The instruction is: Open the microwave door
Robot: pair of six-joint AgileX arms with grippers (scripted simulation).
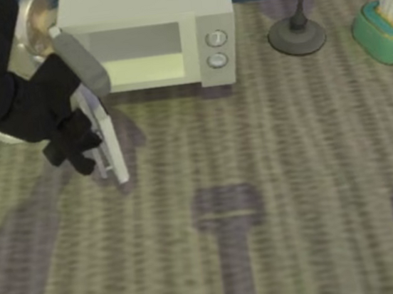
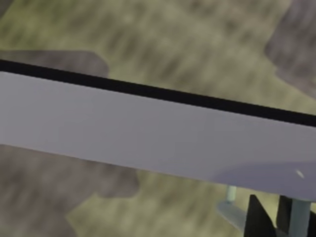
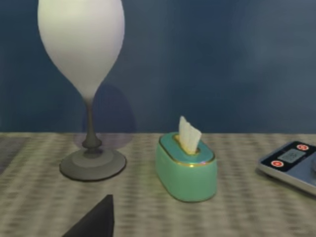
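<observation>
Woven, olive-striped cloth covered the table, and most of its middle and right part was seen free in the top view. At the far edge, left of centre, the microwave was placed, with its two knobs on the right of the front and its pale yellow inside exposed. The door was swung out on the left side, standing almost at a right angle to the front, with its free edge pointing toward the near side of the table. The left gripper was held against the outer side of the door, near that free edge; whether its fingers were spread or closed on the door could not be told. In the left wrist view the grey door filled the frame as a wide band with a dark edge. To the right of the microwave a lamp and a green tissue box were standing, well apart from the door. The right gripper was not seen in the top view; only a dark tip was shown in its own wrist view, below the lamp.
</observation>
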